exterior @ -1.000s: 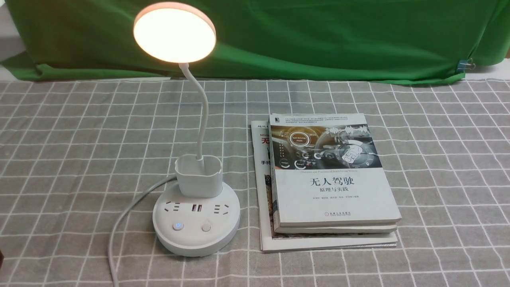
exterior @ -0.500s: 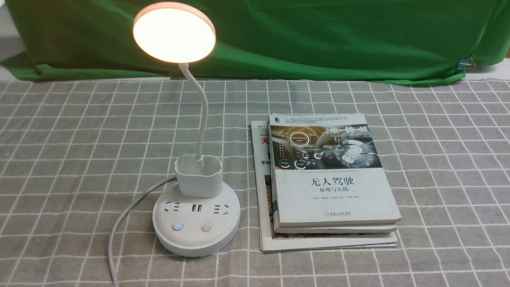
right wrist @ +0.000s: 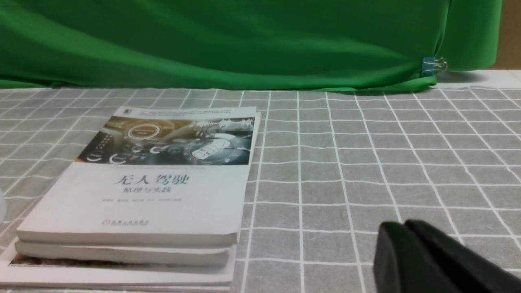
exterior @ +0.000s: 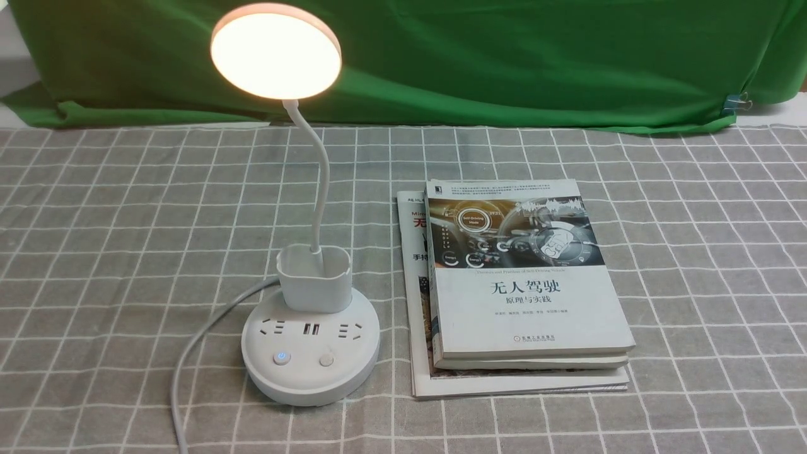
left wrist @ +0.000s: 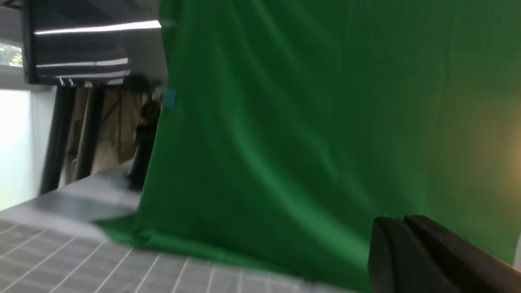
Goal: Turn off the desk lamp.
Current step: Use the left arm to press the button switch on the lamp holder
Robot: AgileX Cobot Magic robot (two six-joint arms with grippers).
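Observation:
The desk lamp [exterior: 311, 359] stands left of centre in the front view, and its round disc head [exterior: 276, 52] glows warm white. A thin neck [exterior: 319, 189] rises from the small cup holder [exterior: 314, 277] on the round base. The base front carries a blue-lit button [exterior: 282, 358] and a plain button [exterior: 326, 360]. Neither arm shows in the front view. My left gripper [left wrist: 403, 221] is shut and empty, facing the green cloth in a blurred view. Over the checked cloth to the right of the books, my right gripper [right wrist: 403, 226] is also shut and empty.
A stack of books [exterior: 523, 296] lies just right of the lamp base, also seen as the books [right wrist: 154, 183] in the right wrist view. The lamp's white cord [exterior: 189, 366] runs off the front left. A green cloth [exterior: 504, 57] with a binder clip [exterior: 734, 103] backs the table.
A dark sliver at the front view's lower left edge one second ago is gone. The lamp stays lit, and lamp and books have not moved.

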